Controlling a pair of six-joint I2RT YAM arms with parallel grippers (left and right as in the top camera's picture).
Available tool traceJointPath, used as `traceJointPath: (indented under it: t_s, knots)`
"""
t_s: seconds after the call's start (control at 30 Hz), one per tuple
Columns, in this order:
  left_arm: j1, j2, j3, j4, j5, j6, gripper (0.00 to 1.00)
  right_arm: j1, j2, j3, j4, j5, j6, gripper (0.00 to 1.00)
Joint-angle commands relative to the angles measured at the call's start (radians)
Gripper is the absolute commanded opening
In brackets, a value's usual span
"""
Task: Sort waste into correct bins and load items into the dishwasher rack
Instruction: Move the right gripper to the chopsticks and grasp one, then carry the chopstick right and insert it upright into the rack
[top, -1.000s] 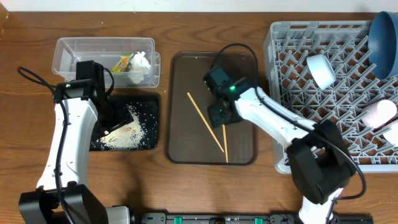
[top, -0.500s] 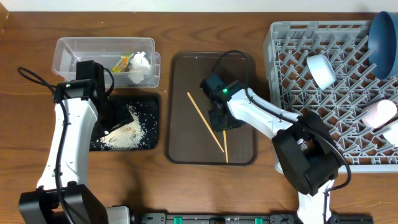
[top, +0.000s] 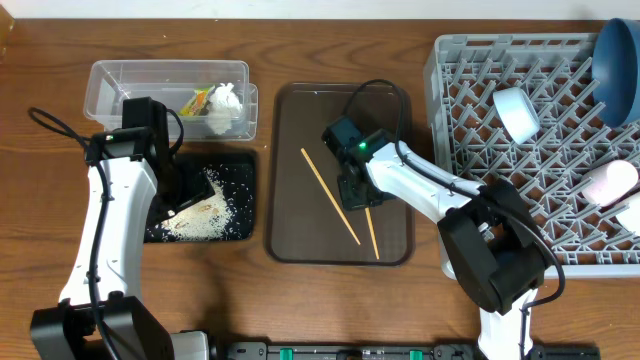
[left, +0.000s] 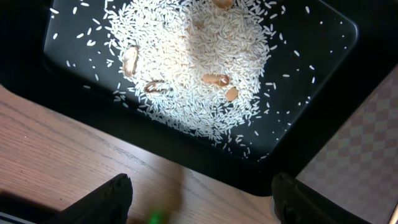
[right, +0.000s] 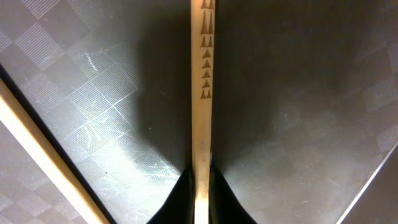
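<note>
My right gripper is shut on a wooden chopstick, low over the brown serving tray. That chopstick sticks out from under my right gripper toward the tray's front. The other chopstick lies diagonally beside it. My left gripper is open over the wood, at the edge of the black tray that holds the rice scraps. The clear tub holds the wrapper and the tissue.
The grey dishwasher rack on the right holds a dark blue plate, a white bowl and two cups. My left arm reaches along the table's left side to the black tray.
My right gripper has shut on the chopstick. The chopstick's free end has swung a little to the right. The left arm has not moved.
</note>
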Motion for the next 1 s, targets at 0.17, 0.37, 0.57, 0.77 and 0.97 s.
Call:
traceJointPath:
  t_s: [0.17, 0.37, 0.57, 0.77, 0.97]
  knots:
    - [0.004, -0.007, 0.002, -0.010, -0.011, -0.009, 0.75, 0.001, 0.008, 0.000, -0.002, 0.002, 0.011, 0.01]
    - [0.004, -0.007, 0.002, -0.010, -0.011, -0.009, 0.75, -0.029, -0.048, 0.063, -0.075, 0.004, -0.077, 0.01]
    - [0.004, -0.007, 0.002, -0.010, -0.011, -0.009, 0.75, -0.112, -0.190, 0.147, -0.116, 0.003, -0.162, 0.01]
    - [0.004, -0.007, 0.002, -0.010, -0.011, -0.009, 0.75, -0.252, -0.348, 0.163, -0.138, 0.003, -0.193, 0.01]
    - [0.004, -0.007, 0.002, -0.010, -0.011, -0.009, 0.75, -0.403, -0.386, 0.163, -0.227, 0.002, -0.269, 0.01]
